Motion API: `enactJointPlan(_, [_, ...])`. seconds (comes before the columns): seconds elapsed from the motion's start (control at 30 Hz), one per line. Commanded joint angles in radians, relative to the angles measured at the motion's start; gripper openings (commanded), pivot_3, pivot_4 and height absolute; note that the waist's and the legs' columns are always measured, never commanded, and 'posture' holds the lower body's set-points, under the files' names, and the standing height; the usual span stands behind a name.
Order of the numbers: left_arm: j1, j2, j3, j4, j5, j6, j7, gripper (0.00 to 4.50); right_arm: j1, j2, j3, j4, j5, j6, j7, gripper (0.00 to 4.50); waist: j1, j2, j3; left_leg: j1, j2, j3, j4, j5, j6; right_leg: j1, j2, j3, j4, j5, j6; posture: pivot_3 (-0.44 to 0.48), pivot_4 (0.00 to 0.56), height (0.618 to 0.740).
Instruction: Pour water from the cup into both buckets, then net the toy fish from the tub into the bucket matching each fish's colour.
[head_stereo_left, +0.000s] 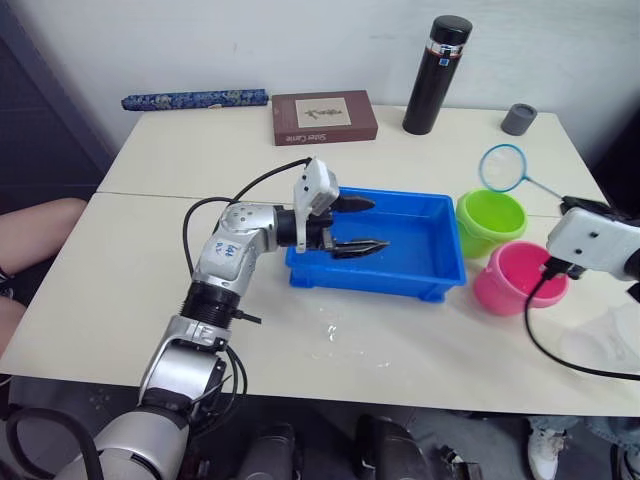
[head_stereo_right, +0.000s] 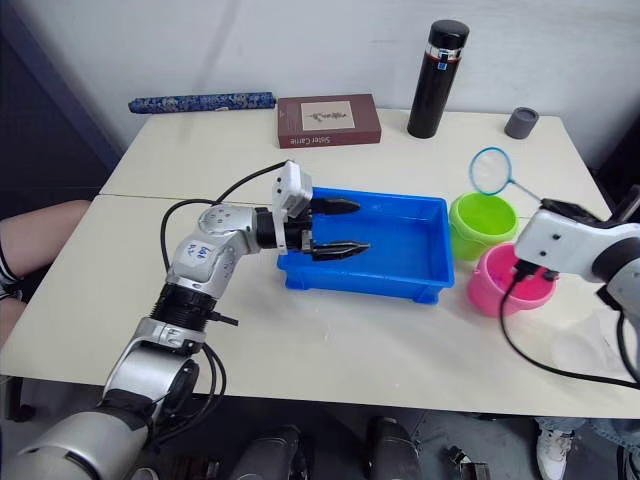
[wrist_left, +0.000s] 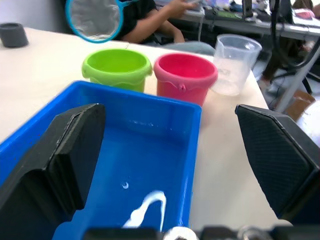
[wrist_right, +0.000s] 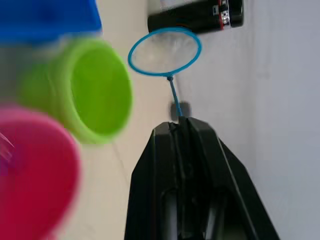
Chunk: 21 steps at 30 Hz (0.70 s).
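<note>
The blue tub (head_stereo_left: 440, 275) sits mid-table. My left gripper (head_stereo_left: 378, 223) hangs open over its left half, nothing between the fingers (wrist_left: 75, 150). The toy fish are out of view; the tub floor that shows is bare apart from a wet glint. Right of the tub stand the lime green bucket (head_stereo_left: 490, 220) and, nearer, the pink bucket (head_stereo_left: 515, 275). My right gripper (wrist_right: 179, 122) is shut on the net's thin handle, and the blue hoop of the net (head_stereo_left: 502, 167) is held up behind the green bucket. The clear cup (wrist_left: 235, 65) stands upright to the right of the pink bucket.
At the back of the table are a tall black flask (head_stereo_left: 435, 75), a small grey cup (head_stereo_left: 519, 118), a brown box (head_stereo_left: 324, 117) and a blue patterned roll (head_stereo_left: 195, 99). Water drops (head_stereo_left: 335, 335) lie before the tub. A person's knee (head_stereo_left: 30, 240) is at the left edge.
</note>
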Motion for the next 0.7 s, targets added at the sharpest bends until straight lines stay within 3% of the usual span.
enactJointPlan(0.03, [0.05, 0.12, -0.004, -0.159, -0.065, 0.071, -0.142, 4.47, -0.075, 0.047, -0.12, -0.162, 0.372, 0.287, 0.092, 0.0, -0.005, 0.001, 0.0, 0.0, 0.0, 0.0, 0.0, 0.0, 0.0, 0.0, 0.0, 0.0, 0.0, 0.0, 0.0, 0.0, 0.15, 0.74])
enactJointPlan(0.17, [0.145, 0.284, -0.006, -0.331, -0.126, 0.182, -0.252, 4.47, -0.013, 0.033, -0.138, -0.271, 0.608, 0.431, 0.204, 0.0, 0.002, 0.001, 0.0, 0.0, 0.001, -0.004, 0.0, 0.0, 0.0, 0.001, -0.001, 0.002, 0.0, -0.001, -0.001, 0.0, 0.15, 0.74])
enactJointPlan(0.33, [0.277, 0.456, 0.026, -0.504, -0.181, 0.282, -0.279, 4.47, 0.139, 0.053, -0.008, -0.309, 0.655, 0.363, 0.283, 0.0, 0.006, 0.001, 0.0, 0.0, -0.001, -0.006, 0.001, -0.001, 0.001, 0.003, -0.002, 0.006, -0.002, -0.001, -0.001, 0.0, 0.15, 0.74])
enactJointPlan(0.5, [0.362, 0.561, 0.048, -0.576, -0.187, 0.287, -0.277, 4.47, 0.225, 0.066, 0.201, -0.229, 0.533, 0.171, 0.338, 0.0, 0.003, 0.0, 0.0, 0.001, -0.001, -0.006, 0.002, -0.001, 0.001, 0.004, -0.001, 0.007, -0.001, -0.001, -0.001, 0.0, 0.15, 0.74])
enactJointPlan(0.63, [0.388, 0.571, 0.055, -0.571, -0.167, 0.251, -0.237, 4.47, 0.217, 0.079, 0.363, -0.069, 0.366, -0.031, 0.343, 0.0, 0.003, 0.0, 0.0, 0.003, -0.001, -0.004, 0.001, -0.001, 0.001, 0.005, -0.001, 0.008, -0.001, -0.001, -0.001, 0.0, 0.15, 0.74])
enactJointPlan(0.7, [0.396, 0.565, 0.066, -0.563, -0.172, 0.249, -0.212, 4.5, 0.198, 0.093, 0.408, 0.006, 0.326, -0.085, 0.336, 0.84, 0.003, 0.0, 0.0, 0.002, -0.001, -0.004, 0.001, -0.001, 0.001, 0.004, -0.001, 0.008, -0.001, -0.001, -0.001, 0.0, 0.15, 0.74])
